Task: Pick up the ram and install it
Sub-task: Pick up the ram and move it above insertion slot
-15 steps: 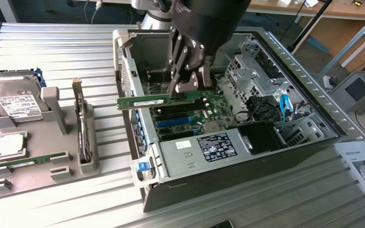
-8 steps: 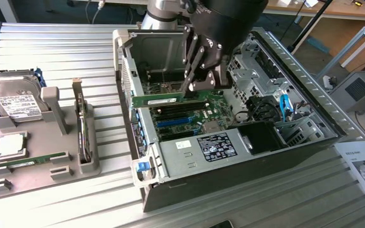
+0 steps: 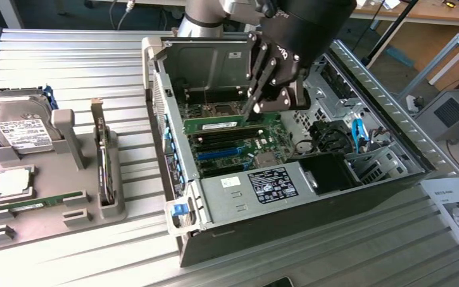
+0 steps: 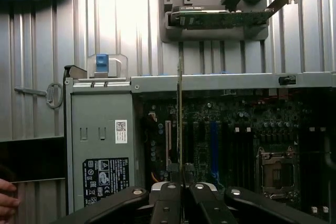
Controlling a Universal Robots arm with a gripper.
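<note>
Pinched tight on the ram [image 3: 217,125], with the fingers [image 4: 169,195] of the gripper [image 3: 274,105] pressed flat on its two sides. Held by the end nearest the exterior view's right. Reaching from there toward the exterior view's left, close to the middle of the frame. Lying long and level, pointing the same way as the black and blue slots [image 3: 223,145] on the green board [image 3: 268,142]. Sitting right over those slots, or maybe touching the first one; hard to tell which from here.

Placed inside the open computer case [image 3: 293,239], just past the grey power box [image 3: 238,191] at the lower middle of the frame. Kept well apart from the grey tray [image 3: 54,222] at the exterior view's left.

In the exterior view, seen as a flat green face from end to end, with the slots just below it in the frame. In the wrist view, seen as the ram's thin edge [image 4: 180,114], going straight out from the gripper [image 4: 184,186]. Lined up side by side with the blue slot [image 4: 212,145], not crooked.
</note>
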